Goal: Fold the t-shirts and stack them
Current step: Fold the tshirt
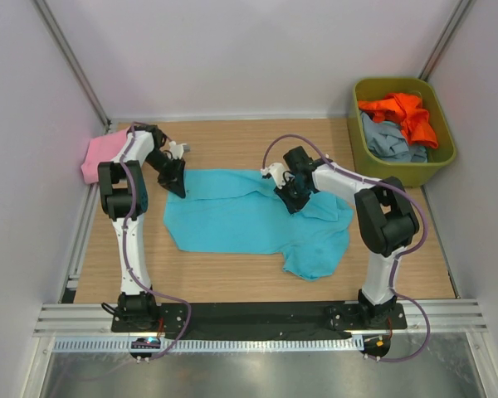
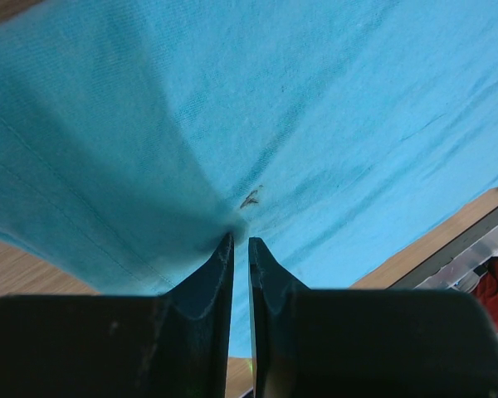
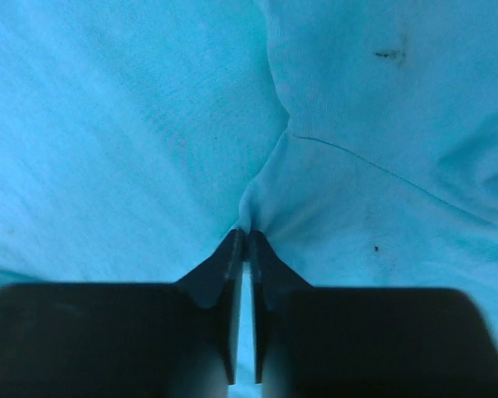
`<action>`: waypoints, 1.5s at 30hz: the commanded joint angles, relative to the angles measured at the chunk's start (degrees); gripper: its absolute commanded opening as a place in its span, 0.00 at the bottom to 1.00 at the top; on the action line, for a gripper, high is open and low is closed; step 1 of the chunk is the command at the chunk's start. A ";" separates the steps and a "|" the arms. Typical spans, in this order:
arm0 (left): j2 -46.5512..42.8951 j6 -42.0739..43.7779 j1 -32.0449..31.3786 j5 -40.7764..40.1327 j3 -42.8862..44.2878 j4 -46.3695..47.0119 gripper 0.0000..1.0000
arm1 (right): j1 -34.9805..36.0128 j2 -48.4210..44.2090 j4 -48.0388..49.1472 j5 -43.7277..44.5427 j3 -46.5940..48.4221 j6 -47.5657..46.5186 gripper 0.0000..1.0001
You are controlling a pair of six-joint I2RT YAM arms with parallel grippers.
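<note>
left hand (image 2: pixel 241 242) is at the turquoise t-shirt (image 1: pixel 232 220) with no cloth gripped, and right hand is pinched on it; its folding is judged barely begun, while the orange t-shirt (image 1: pixel 402 112) is left in the bin (image 1: pixel 354 133).

Soft, even light falls from overhead onto my light wooden worktop (image 1: pixel 232 283), leaving only faint, soft-edged shadows. Through my wrist cameras the large turquoise cloth t-shirt (image 2: pixel 332 124) glows bright, its weave slightly soft, while my left pincer (image 2: pixel 241 242) and right pincer (image 3: pixel 246 234) loom dark and blurred.
</note>
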 commanded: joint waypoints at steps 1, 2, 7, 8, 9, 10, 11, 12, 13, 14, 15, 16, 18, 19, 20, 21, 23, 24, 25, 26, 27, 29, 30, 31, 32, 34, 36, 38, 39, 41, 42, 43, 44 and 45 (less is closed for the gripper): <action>-3.30 -0.72 0.00 1.73 -0.32 0.74 0.13 | 0.24 -0.60 0.68 0.58 -0.10 -0.56 0.09; -3.30 -0.81 0.00 1.82 -0.32 0.83 0.13 | 0.24 -0.95 0.59 0.58 -0.19 -0.65 0.05; -3.04 -1.07 0.09 2.34 -0.33 1.36 0.13 | 0.33 -2.18 -1.34 -0.99 0.86 -0.83 0.01; -2.86 -1.25 0.00 2.61 -0.41 1.45 0.13 | 0.33 -2.36 -2.39 -1.87 1.13 -0.83 0.01; -2.77 -1.25 0.00 2.61 -0.33 1.54 0.13 | 0.41 -2.97 -2.92 -3.27 1.82 -0.83 0.01; -2.60 -1.60 0.00 2.78 -0.15 1.62 0.13 | 0.42 -3.06 -3.62 -3.89 2.09 -0.48 0.01; -2.51 -1.52 0.00 3.13 -0.15 1.62 0.13 | 0.50 -3.23 -4.15 -4.51 2.44 -0.48 0.01; -2.42 -1.60 0.00 3.14 -0.06 1.71 0.13 | 0.42 -3.41 -4.42 -5.21 2.79 -0.48 0.01; -2.42 -1.60 0.00 3.14 0.03 1.63 0.13 | 0.42 -3.76 -5.12 -6.52 2.88 -0.48 0.02; -2.34 -1.69 0.00 3.14 0.11 1.62 0.13 | 0.42 -3.85 -5.56 -7.14 2.89 -0.65 0.01; -2.42 -1.60 0.09 3.14 0.12 1.62 0.13 | 0.50 -4.03 -6.17 -8.11 3.06 -1.00 0.01; -2.34 -1.52 0.00 3.05 0.29 1.62 0.13 | 0.42 -4.11 -7.48 -9.68 3.15 -1.61 0.01; -2.42 -1.34 0.00 2.79 0.46 1.54 0.13 | 0.50 -4.38 -8.37 -10.75 3.24 -2.41 0.01; -2.34 -1.43 0.09 2.61 0.47 1.45 0.13 | 0.50 -4.55 -8.64 -10.93 3.24 -2.41 0.01; -2.42 -1.25 0.09 2.52 0.73 1.36 0.13 | 0.50 -4.64 -8.99 -11.19 3.32 -2.59 0.01; -2.34 -1.16 0.00 2.43 0.73 1.27 0.13 | 0.42 -4.64 -8.99 -11.19 3.33 -2.76 0.01; -2.33 -0.81 0.00 2.35 0.99 0.92 0.13 | 0.42 -4.73 -8.47 -10.24 3.15 -2.33 0.07; -2.33 -0.46 0.00 2.35 1.43 0.49 0.13 | 0.50 -4.82 -7.94 -9.62 3.06 -1.63 0.25; -2.51 0.06 0.09 2.52 1.69 0.05 0.12 | 0.42 -4.91 -6.46 -8.83 3.06 -0.84 0.31; -2.86 0.59 0.17 2.35 1.96 -0.74 0.12 | -0.02 -5.17 -5.48 -6.38 3.06 -0.05 0.34; -3.30 1.47 0.17 2.17 2.40 -1.01 0.12 | -0.46 -5.43 -4.34 -5.23 3.24 2.49 0.37; -4.70 2.26 0.09 1.21 3.19 -1.10 0.12 | -2.56 -5.70 -1.18 -3.38 4.20 4.87 0.41; -4.88 2.70 0.26 0.77 4.32 -1.10 0.12 | -3.36 -5.61 -0.30 -1.54 4.81 6.54 0.42; -4.71 2.62 0.26 0.33 5.12 -1.01 0.12 | -4.41 -5.35 1.28 -0.13 5.34 7.34 0.42; -4.27 2.53 0.18 -0.28 6.08 -1.19 0.12 | -5.81 -4.91 2.08 1.53 6.65 7.61 0.43; -1.65 2.44 0.26 -0.29 9.60 -2.76 0.12 | -7.75 -2.72 3.48 4.27 8.50 7.00 0.43; 0.21 1.74 0.26 -0.20 11.62 -3.47 0.12 | -10.20 0.43 3.75 6.55 12.01 6.38 0.43; 1.61 0.51 0.26 0.58 12.60 -2.95 0.12 | -11.62 2.12 4.54 7.00 15.34 5.85 0.41; 1.71 -0.10 0.26 0.76 12.42 -2.25 0.12 | -12.84 3.60 4.89 7.35 16.50 6.11 0.41; 2.49 -1.25 0.26 1.03 12.07 -0.58 0.12 | -13.99 5.19 5.51 7.18 19.91 6.99 0.41; 2.93 -1.34 0.18 1.20 12.24 -0.49 0.12 | -14.26 5.90 5.60 7.18 20.98 7.17 0.41; 3.37 -1.34 0.17 1.03 12.33 -0.48 0.12 | -14.96 7.30 6.04 7.44 22.04 7.26 0.40; 3.99 -1.08 0.17 0.68 12.07 -0.57 0.12 | -15.31 7.92 6.21 7.61 23.70 7.52 0.41; 4.25 -1.07 0.17 0.50 11.89 -0.49 0.12 | -15.67 8.53 6.30 7.53 24.50 7.52 0.40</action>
